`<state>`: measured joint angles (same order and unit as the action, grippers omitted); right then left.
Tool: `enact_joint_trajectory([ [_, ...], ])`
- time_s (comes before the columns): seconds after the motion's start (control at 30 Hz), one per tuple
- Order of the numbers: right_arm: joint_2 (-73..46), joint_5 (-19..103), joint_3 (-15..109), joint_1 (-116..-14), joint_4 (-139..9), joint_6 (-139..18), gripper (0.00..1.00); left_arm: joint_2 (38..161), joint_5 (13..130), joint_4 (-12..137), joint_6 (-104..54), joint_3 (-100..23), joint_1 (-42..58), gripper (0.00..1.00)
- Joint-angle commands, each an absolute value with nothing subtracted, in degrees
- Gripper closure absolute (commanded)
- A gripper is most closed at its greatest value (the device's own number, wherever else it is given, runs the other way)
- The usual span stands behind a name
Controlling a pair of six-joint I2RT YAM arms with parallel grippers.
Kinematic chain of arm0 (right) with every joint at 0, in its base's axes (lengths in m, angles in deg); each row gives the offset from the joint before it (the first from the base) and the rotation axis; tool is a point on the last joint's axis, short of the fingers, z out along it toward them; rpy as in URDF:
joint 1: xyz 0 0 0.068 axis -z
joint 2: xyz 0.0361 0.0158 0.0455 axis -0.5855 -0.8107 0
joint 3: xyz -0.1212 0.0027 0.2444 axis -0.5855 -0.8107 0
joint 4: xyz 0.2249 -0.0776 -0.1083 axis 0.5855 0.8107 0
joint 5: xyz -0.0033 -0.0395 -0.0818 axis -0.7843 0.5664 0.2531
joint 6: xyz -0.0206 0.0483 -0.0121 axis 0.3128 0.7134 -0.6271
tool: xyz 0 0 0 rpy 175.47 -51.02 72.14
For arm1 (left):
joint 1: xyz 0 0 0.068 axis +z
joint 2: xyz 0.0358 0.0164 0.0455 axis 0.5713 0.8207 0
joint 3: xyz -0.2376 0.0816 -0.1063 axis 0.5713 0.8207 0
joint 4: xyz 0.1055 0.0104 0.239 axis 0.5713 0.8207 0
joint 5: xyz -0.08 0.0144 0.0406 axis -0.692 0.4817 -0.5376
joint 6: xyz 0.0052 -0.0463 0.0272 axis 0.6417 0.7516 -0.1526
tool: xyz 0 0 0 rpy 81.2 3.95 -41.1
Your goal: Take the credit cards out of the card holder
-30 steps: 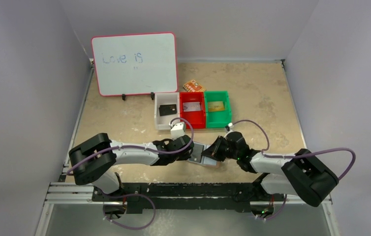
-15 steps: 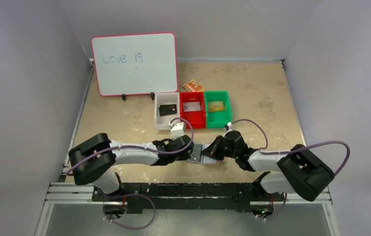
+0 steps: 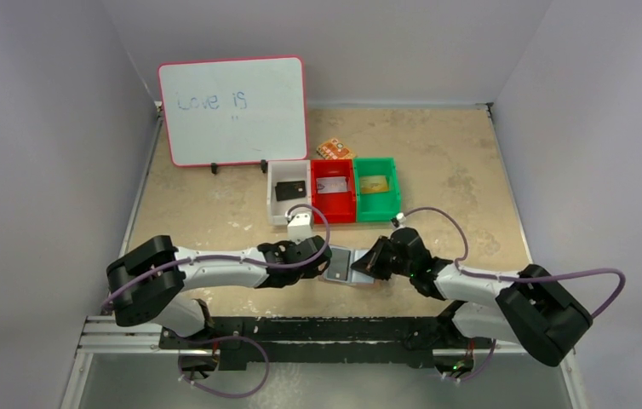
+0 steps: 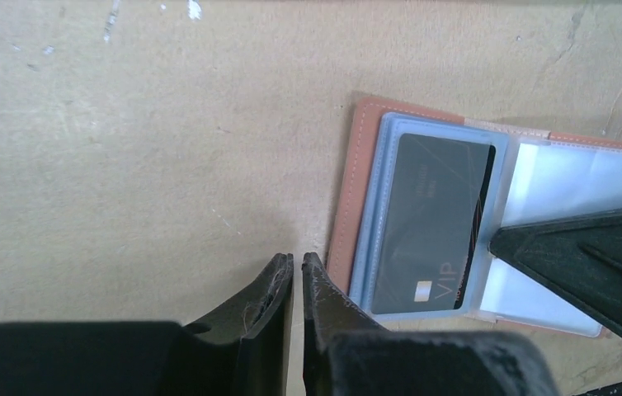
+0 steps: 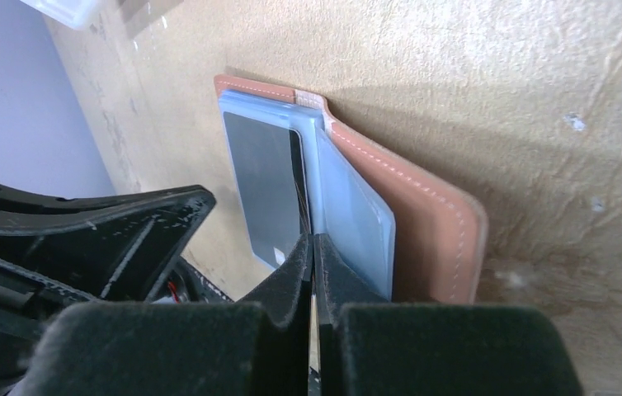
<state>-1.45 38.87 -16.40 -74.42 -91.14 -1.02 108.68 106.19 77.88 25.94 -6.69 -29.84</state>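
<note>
1. One card holder (image 3: pixel 348 267) lies open on the table (image 3: pixel 437 162), close to the near edge and between the two grippers. Its pale blue sleeves face up and its tan cover shows as a border around them.
2. A dark card (image 4: pixel 431 223) marked VIP sits inside the left sleeve. The right sleeve looks pale, and I cannot tell what it holds.
3. The left gripper (image 4: pixel 297 260) hangs low over bare table just beside the holder's left edge. Its fingers are all but together, with only a sliver of gap and nothing between them.
4. The right gripper (image 5: pixel 313 241) reaches in from the right, its fingers pressed tight together. The tips sit at the holder's middle fold, against the right edge of the dark card. I cannot tell whether they pinch the card or the sleeve.
5. Three bins stand in a row farther back: a white bin (image 3: pixel 276 210), a red bin (image 3: pixel 335 219) and a green bin (image 3: pixel 393 192), each with one card inside.
6. An orange patterned packet (image 3: pixel 335 150) lies just behind the red bin, and a whiteboard (image 3: pixel 232 111) stands at the far left.
</note>
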Motion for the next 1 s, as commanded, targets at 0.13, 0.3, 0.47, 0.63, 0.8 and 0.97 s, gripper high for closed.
enact_joint_trajectory([
  [0.13, 3.17, 42.21, -15.39, -74.60, -85.95, -2.10, 0.99, 105.97, 109.42, 79.31, 22.83, -12.78, -30.11, 0.77],
  [0.3, 1.42, 40.41, -14.37, -74.60, -87.41, -3.83, 0.83, 109.61, 105.26, 76.60, 18.52, -17.27, -30.11, 0.69],
  [0.47, 0.20, 40.24, -13.73, -74.60, -88.13, -4.04, 0.82, 114.78, 102.62, 77.19, 18.07, -19.25, -30.11, 0.70],
  [0.63, -0.05, 40.70, -13.56, -74.60, -88.22, -3.88, 0.78, 117.20, 100.76, 75.78, 18.53, -18.61, -30.10, 0.73],
  [0.8, -0.95, 40.33, -13.47, -74.59, -88.85, -4.02, 0.77, 118.63, 100.70, 75.81, 19.22, -18.02, -30.05, 0.77],
  [0.97, -2.42, 39.69, -13.22, -74.54, -90.05, -4.01, 0.77, 119.27, 100.40, 76.54, 19.40, -17.34, -30.11, 0.79],
])
